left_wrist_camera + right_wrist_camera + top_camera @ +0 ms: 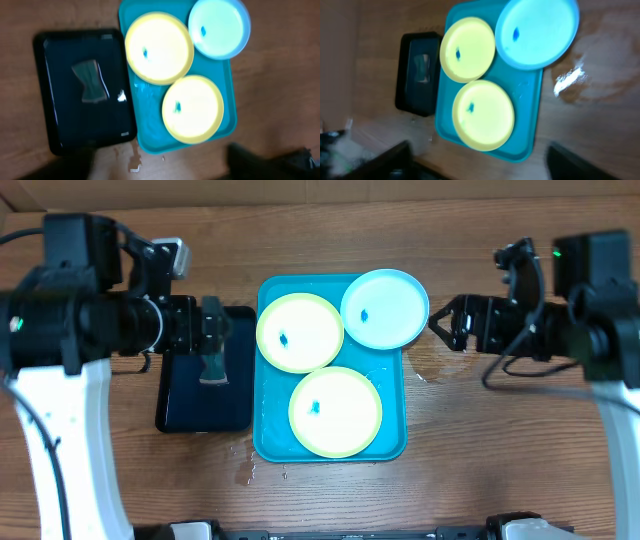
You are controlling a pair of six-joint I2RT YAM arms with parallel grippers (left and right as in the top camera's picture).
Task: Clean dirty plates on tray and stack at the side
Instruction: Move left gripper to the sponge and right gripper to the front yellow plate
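All three plates are on the turquoise tray [395, 442] mid-counter [480, 480]: near yellow-green plate [335, 411] at the near end, far yellow-green plate [299, 332] beyond, blue plate [385, 308] overhanging the far right corner. Hovering the left hand [215, 328] over the black tray [180, 410], fingers apart. Holding the right hand [440, 323] fingers apart, near the blue plate.

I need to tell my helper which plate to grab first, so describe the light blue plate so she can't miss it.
Find the big turquoise tray in the middle of the wooden table. The light blue plate sits at its top right corner in the overhead view, hanging over the rim. It's the only blue one, beside two yellow-green plates.
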